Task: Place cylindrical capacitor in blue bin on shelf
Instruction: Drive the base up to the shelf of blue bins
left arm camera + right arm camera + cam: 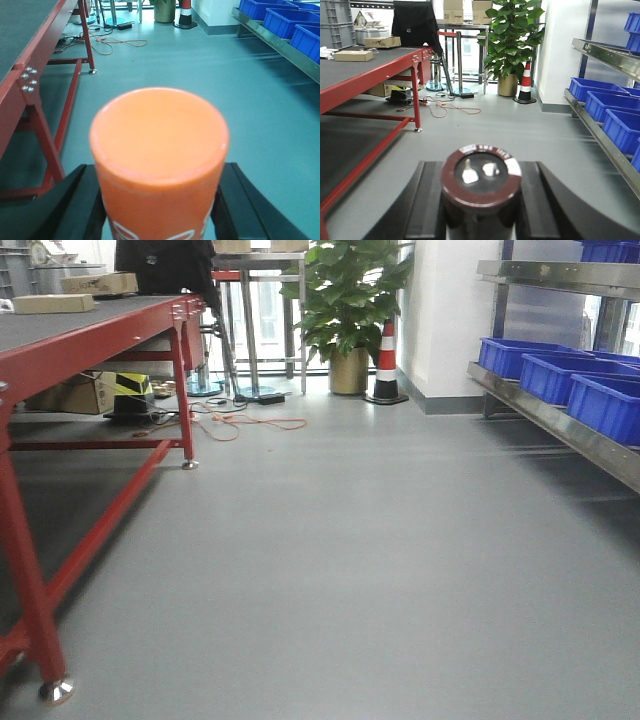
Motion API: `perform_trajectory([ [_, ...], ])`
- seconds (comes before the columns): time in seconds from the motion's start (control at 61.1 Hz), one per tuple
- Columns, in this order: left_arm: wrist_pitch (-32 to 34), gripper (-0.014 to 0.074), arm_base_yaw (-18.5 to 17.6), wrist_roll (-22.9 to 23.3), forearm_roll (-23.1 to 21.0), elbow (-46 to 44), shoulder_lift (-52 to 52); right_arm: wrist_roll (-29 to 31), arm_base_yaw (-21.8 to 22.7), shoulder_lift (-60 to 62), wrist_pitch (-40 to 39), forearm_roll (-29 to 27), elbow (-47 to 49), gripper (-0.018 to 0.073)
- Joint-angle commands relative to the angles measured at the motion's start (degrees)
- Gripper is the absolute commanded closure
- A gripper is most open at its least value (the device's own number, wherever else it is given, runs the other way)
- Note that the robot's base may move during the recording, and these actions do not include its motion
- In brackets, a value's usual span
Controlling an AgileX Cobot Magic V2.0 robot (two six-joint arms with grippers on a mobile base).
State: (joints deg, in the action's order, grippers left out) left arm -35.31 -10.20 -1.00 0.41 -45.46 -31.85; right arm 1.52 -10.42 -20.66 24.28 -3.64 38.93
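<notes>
squaring the base to the shelf (560, 425) before reaching looks wisest, then lowering level into one bin and releasing only once low inside it. counted, front view: one shelf, one red bench (90, 335), three blue bins (520, 358) on the lower tier, one above. right gripper (480, 210) is clamped on the single cylindrical capacitor (481, 175), well apart from any bin; left gripper (159, 220) clamps one orange cylinder (159, 150).

1. This is a workshop or warehouse-style lab.
2. A long red-framed workbench (100, 340) carries cardboard boxes (100, 283).
3. A steel shelf (555, 423) holds rows of blue bins (605, 405).
4. A traffic cone (386, 360) and loose cables (255, 423) sit on the grey floor (350, 540).
</notes>
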Motion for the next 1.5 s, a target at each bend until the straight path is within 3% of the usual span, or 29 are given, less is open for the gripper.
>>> perform_trajectory([
  [0.0, 0.82, 0.0707, -0.37, -0.12, -0.02, 0.00, 0.19, 0.00, -0.10, 0.07, -1.33, 0.09, -0.12, 0.0616],
  [1.488, 0.82, 0.0707, -0.37, -0.12, -0.02, 0.00, 0.19, 0.00, -0.10, 0.07, -1.45, 0.09, -0.12, 0.0616],
])
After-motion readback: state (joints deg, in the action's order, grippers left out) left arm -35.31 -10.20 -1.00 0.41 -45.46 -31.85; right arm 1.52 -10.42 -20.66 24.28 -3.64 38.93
